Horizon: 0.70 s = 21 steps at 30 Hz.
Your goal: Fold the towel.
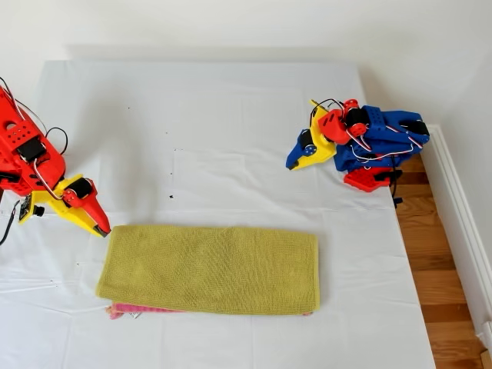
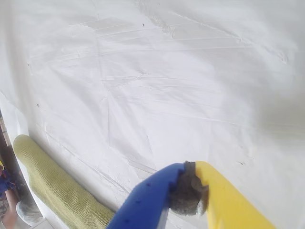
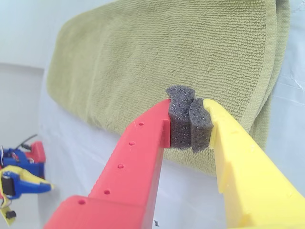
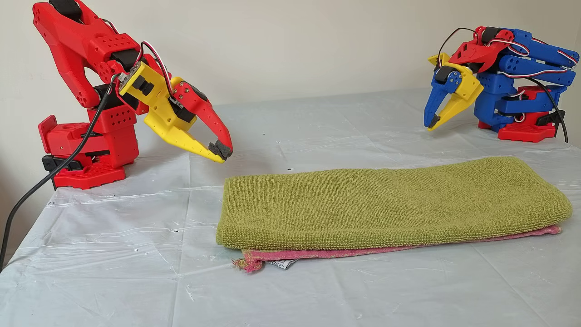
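Lengthwise, the folded towel (image 1: 211, 269) spans the exterior view's left-right.

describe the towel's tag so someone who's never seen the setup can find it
Start at the white sheet covering the table, then the folded yellow-green towel lying on it. Under its near corner, on the other view's left, by the frayed pink edge, a small white tag pokes out, the only printed scrap there.

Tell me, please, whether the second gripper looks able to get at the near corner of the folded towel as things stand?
Probably yes. My second gripper hangs shut just off the towel corner, apart from it, with only bare white sheet between; nothing blocks it, though it must open first.
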{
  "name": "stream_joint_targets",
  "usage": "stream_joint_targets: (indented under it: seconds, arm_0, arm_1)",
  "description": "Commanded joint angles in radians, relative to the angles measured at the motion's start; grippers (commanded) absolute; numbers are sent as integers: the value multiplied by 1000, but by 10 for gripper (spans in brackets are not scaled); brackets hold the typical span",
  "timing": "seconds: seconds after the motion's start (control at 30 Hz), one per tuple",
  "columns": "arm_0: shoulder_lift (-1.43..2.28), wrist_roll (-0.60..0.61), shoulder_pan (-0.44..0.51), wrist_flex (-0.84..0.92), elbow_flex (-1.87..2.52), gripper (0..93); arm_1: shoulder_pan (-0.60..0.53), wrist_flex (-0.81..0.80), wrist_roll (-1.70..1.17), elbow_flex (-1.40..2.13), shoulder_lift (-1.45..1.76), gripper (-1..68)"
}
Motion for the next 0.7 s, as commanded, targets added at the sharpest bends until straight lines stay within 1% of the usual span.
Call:
stream_joint_targets:
  seconds: [0.0, 0.1, 0.17, 0.3, 0.5, 0.67]
  arm_0:
    - [3, 21, -2, -5, -75, 14]
    - [12, 57, 0, 37, -98, 14]
    - [78, 84, 14, 132, -106, 14]
    - [186, 259, 72, 196, -100, 14]
    - [97, 287, 130, 253, -209, 14]
    - [-69, 296, 181, 364, -410, 14]
  arm_1:
    - [8, 2, -5, 3, 83, 1]
    - [8, 2, -5, 3, 83, 1]
    - [8, 2, -5, 3, 83, 1]
    - [8, 2, -5, 3, 83, 1]
    - [8, 2, -5, 3, 83, 1]
    - [8, 2, -5, 3, 83, 1]
